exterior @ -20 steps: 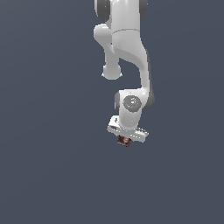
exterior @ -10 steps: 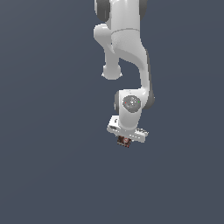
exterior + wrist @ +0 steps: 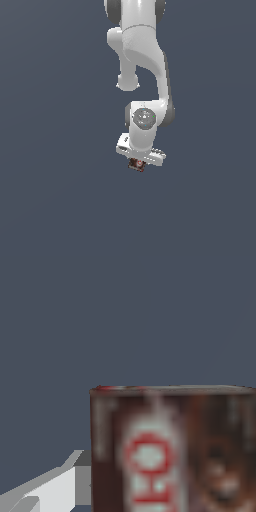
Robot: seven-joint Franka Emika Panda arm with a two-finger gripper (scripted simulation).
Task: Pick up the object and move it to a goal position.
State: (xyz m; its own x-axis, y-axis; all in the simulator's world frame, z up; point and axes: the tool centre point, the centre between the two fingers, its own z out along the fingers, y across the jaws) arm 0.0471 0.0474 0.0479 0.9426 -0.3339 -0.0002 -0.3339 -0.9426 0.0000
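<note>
Item: small dark red-brown box-like object [image 3: 136, 164] with red-and-white label and dark ends, narrower than the gripper that carries it. Location: directly beneath the white gripper [image 3: 137, 163], between its fingers, against a plain grey-blue backdrop; whether it touches any worktop cannot be told. In the wrist view the object [image 3: 172, 448] fills the near field, one pale finger [image 3: 47, 488] beside it. Fingers: narrow, apparently closed on the object. Handling, as judged: rigid, light, smooth-sided, possibly slippery; best held across its labelled side, midway between its ends. Arm: white jointed arm [image 3: 142, 75] hanging from above, wrist pointing downward, hand slightly tilted.
</note>
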